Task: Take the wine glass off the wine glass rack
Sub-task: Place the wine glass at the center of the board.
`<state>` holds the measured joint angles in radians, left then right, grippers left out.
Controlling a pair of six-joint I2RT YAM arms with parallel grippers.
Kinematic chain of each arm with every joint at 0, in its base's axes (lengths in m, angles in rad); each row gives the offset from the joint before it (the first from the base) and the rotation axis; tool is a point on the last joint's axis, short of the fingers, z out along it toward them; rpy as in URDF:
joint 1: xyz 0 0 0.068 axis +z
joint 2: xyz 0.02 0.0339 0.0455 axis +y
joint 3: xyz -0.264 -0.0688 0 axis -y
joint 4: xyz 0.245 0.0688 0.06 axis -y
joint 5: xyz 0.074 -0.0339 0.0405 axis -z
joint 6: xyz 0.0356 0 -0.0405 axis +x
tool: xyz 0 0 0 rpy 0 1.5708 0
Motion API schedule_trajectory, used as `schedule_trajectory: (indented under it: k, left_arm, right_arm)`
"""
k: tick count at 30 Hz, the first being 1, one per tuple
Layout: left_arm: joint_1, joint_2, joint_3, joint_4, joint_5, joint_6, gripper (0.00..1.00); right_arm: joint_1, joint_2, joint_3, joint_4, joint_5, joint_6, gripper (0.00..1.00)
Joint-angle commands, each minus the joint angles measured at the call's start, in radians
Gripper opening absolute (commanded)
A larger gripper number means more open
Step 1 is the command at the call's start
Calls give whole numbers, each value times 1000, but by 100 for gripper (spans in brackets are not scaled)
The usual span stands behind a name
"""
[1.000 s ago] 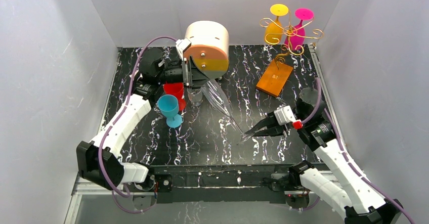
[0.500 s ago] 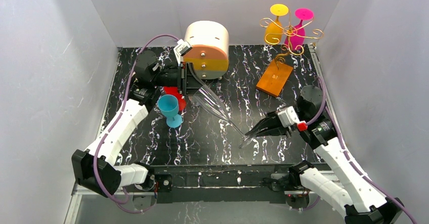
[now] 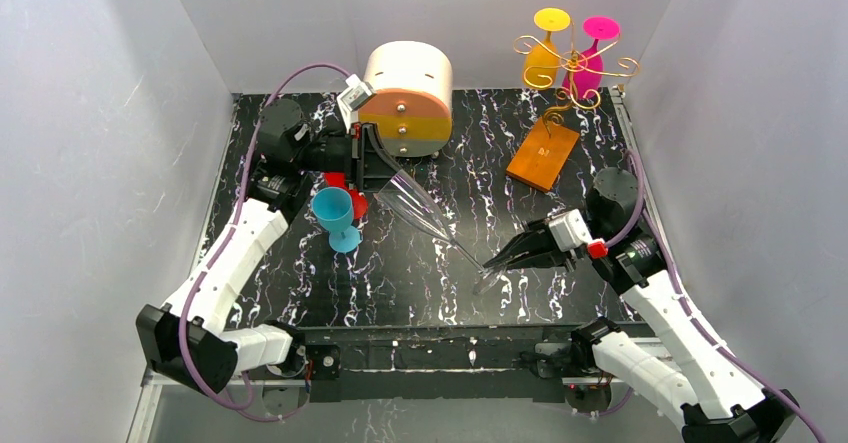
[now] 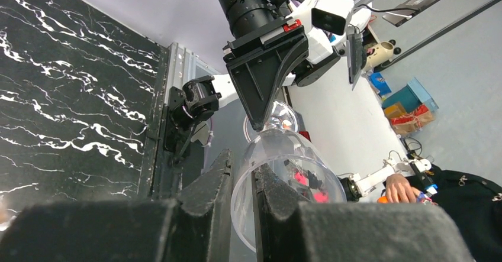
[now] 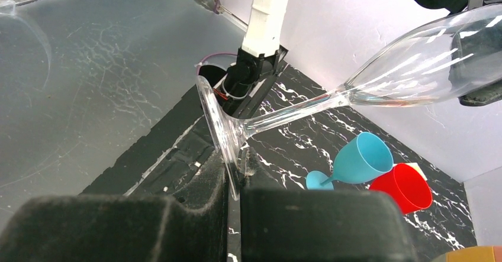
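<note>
Both ends of the wine glass (image 3: 425, 211) are pinched, rim in the narrowed left gripper (image 3: 378, 169), foot in the closed right gripper (image 3: 490, 263), its axis slanted between them.

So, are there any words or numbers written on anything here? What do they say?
No text here can be read.
Wooden base of the wine glass rack: one small dark mark, too small to read.
Round drawer box: no writing shows.
Clear wine glass, blue cup, red cup: no writing shows.
</note>
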<state>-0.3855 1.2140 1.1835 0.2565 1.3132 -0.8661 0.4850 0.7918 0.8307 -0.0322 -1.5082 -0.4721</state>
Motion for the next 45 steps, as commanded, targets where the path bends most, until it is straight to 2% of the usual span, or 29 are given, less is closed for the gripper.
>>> schedule_trajectory:
  k: [1,4,17,19,28,35,45]
  left_arm:
    - [-32,-45,47,-37,34,48,0]
    - [-32,-44,50,-50,28,63,0]
    - [-33,-34,60,-65,49,72,0]
    - [-32,-33,60,-65,49,72,0]
    - [-32,-26,66,-98,15,99,0]
    - [-32,-6,134,-318,-14,262,0]
    - [-32,-5,170,-457,-47,360,0]
  right_arm:
    - [-17,6,39,90,190,-11,2]
    - [-16,-7,22,119,206,15,13]
    - [-16,-16,13,112,215,25,35]
    - [-17,-15,12,112,221,24,41]
    - [-16,-30,1,99,314,21,58]
    - [-17,-39,0,65,307,2,62]
    - [-17,-28,55,-103,274,-92,62]
